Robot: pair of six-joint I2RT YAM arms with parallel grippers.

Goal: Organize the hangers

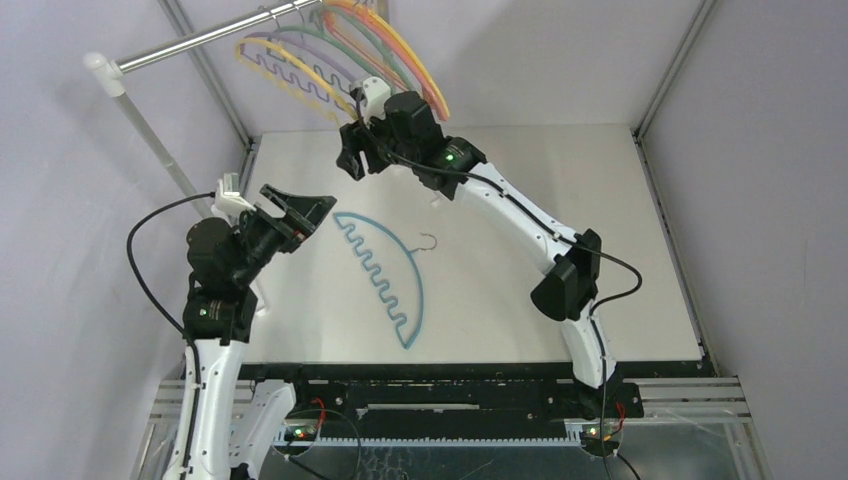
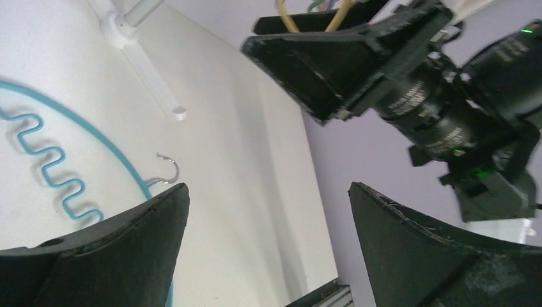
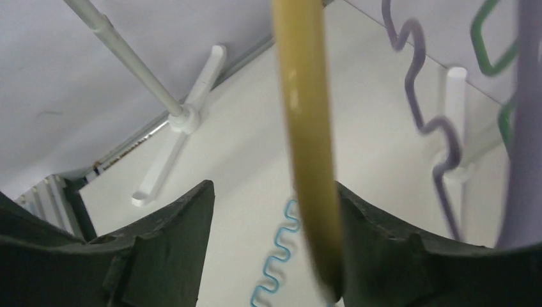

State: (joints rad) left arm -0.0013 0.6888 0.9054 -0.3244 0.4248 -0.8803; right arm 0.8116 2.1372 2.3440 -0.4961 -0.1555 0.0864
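So the blue hanger is lying flat on the white counter, roughly in the middle. Its wavy edge faces left and its small wire hook pokes off to the right. Nothing is touching it.

The left tool hangs above the counter's left side, just beside the blue hanger's upper end. Its fingers are spread wide with nothing between them. The left wrist view shows the same gap, with the blue hanger and hook below on the counter.

The right tool is raised at the back, right under the bunch hanging from the silver rail. That bunch includes a yellow hanger and an orange hanger, fanned out toward the right, and the rail sits on a white post.

In the right wrist view the tool's jaws are apart. The yellow hanger runs down between them, close against the right-hand finger, with a clear gap on the other side. A purple hanger and a green hanger hang just past it.
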